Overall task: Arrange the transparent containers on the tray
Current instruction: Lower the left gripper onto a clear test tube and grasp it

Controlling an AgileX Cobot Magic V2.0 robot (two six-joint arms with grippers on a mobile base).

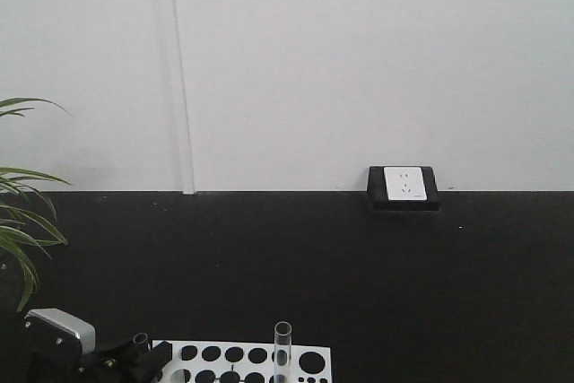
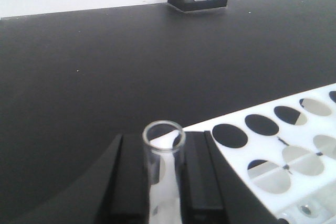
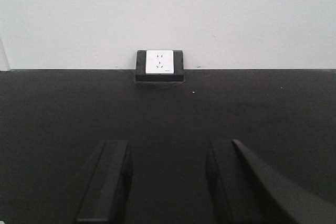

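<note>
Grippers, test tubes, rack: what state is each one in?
left gripper, shut on held tube
held tube, upright in the grip, beside the white rack
right gripper, open, empty
second tube, upright in the white rack
white rack, most visible holes empty

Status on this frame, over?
Left gripper shut on a tube, beside the rack. Right gripper open, empty, over bare table. Second tube upright in rack. Tray in view: the rack.
</note>
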